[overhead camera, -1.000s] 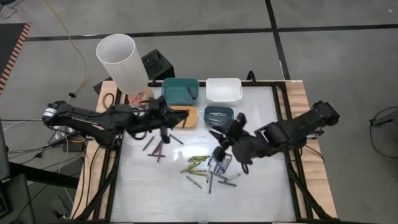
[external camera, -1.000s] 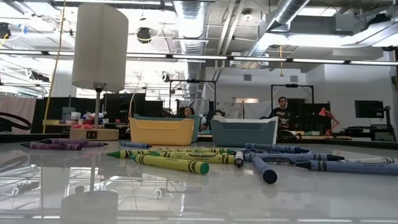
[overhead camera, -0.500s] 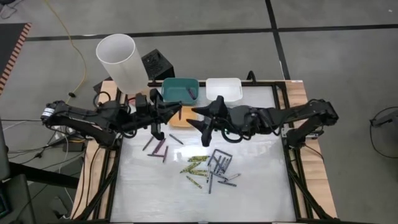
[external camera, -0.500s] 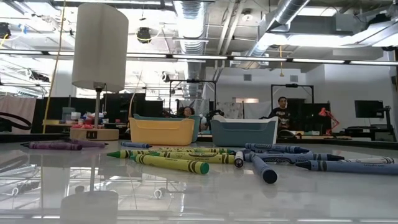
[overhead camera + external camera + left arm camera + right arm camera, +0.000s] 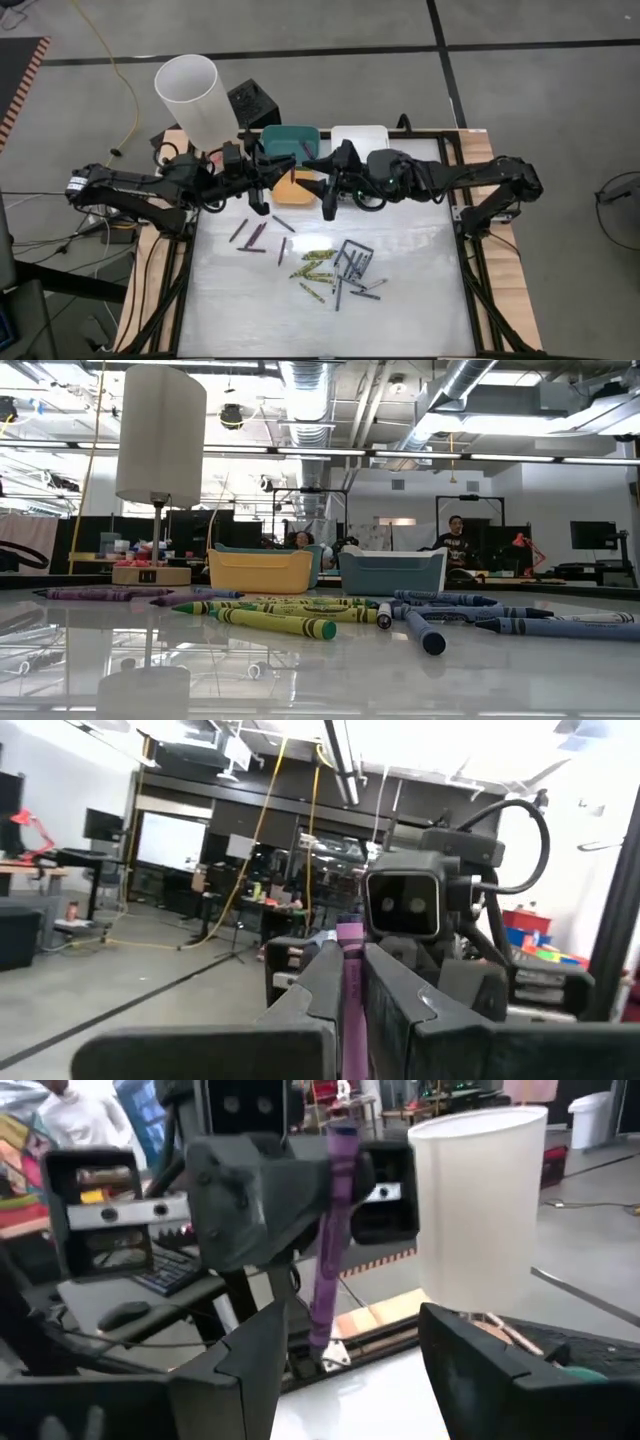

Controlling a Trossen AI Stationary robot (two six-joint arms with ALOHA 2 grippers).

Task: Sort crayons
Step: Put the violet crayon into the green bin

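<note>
Nearest the front edge of the worktop lies a loose scatter of crayons, close to a dozen yellow-green, grey and blue sticks, all flat, their long axes pointing every way and several crossing. In the low view the yellow-green crayons lie slantwise across the front and the blue crayons fan out beside them. Farther back toward the left edge lie about four dark purple crayons, flat and apart from the main heap.

Behind these, both arms stretch out nearly level from the side edges and meet above the back-middle of the worktop, in front of the bins. The left end effector is pressed together on one purple crayon, whose long axis runs upright between the fingers, its tip sticking out past them. The right end effector faces it, its fingers spread wide on either side of that crayon without touching it.

At the back edge stand four bins: orange, teal, white, and a grey-blue one seen in the low view. A white cylinder stands at the back-left corner.
</note>
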